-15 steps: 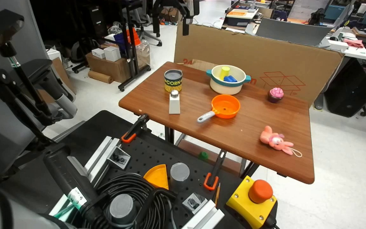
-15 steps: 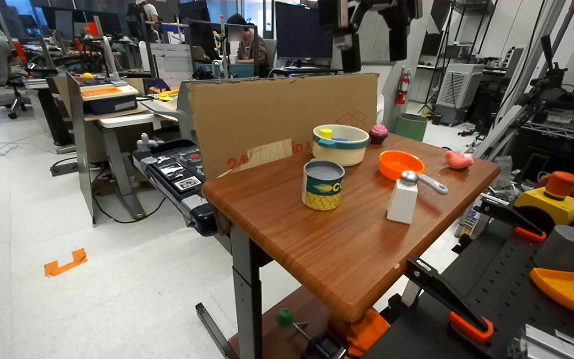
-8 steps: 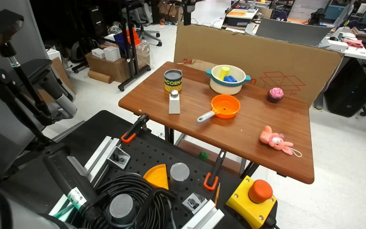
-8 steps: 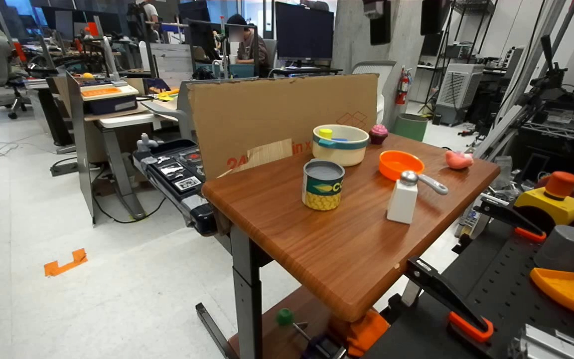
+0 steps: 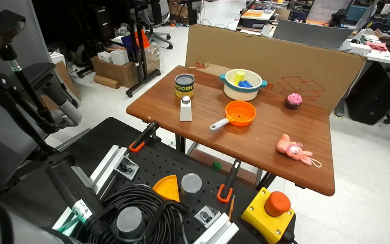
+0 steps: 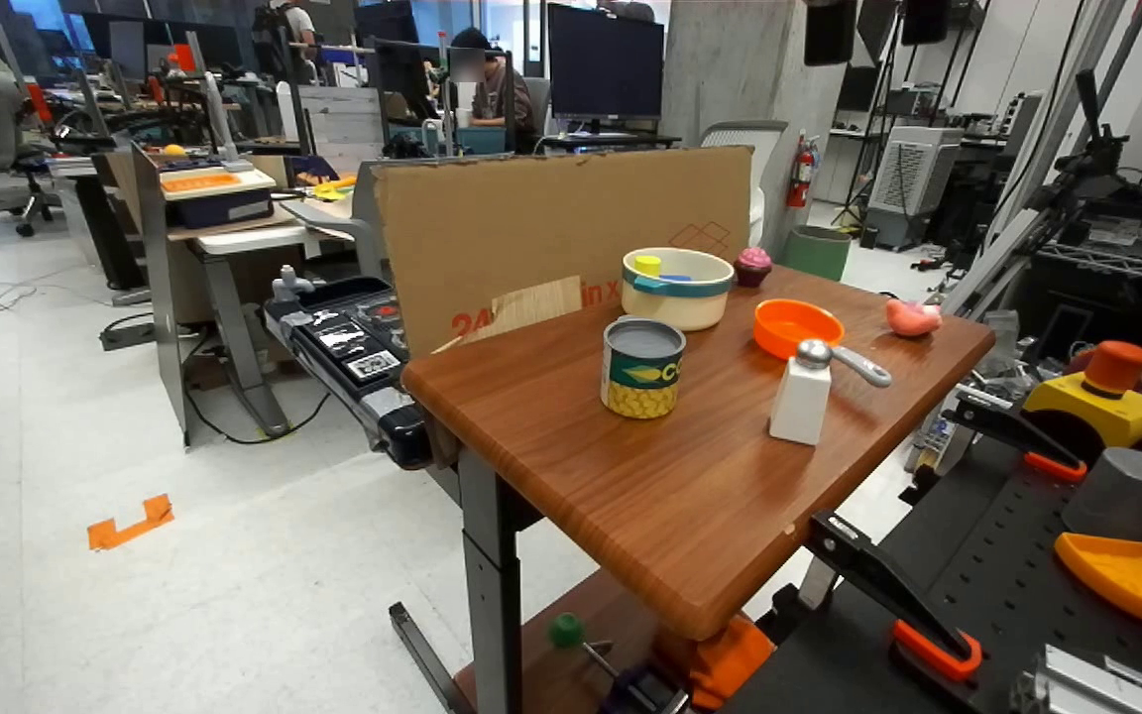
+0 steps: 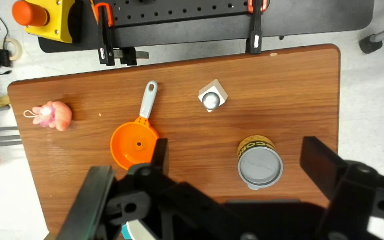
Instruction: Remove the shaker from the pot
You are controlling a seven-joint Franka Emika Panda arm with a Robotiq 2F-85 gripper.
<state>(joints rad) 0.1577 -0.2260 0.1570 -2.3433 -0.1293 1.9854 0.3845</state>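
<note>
White tapered shaker (image 5: 186, 112) with a domed silver cap stands upright on a brown wood-grain table (image 5: 266, 133). Behind the table rises a tan cardboard sheet (image 6: 531, 213), its red print legible in part: "24" and "in x". A black two-fingered gripper (image 7: 235, 150) hangs well above the tabletop, its jaws spread wide. A round cream bowl (image 5: 239, 95) with a teal rim stands near the cardboard. Apart from the shaker sits a round orange pot (image 7: 133, 143) with a pale grey handle. A black-and-orange clamp (image 7: 256, 28) carries a white marking too small to read. A grey-topped cylindrical can (image 5: 184, 86) near the shaker says "CORN" in yellow letters.
</note>
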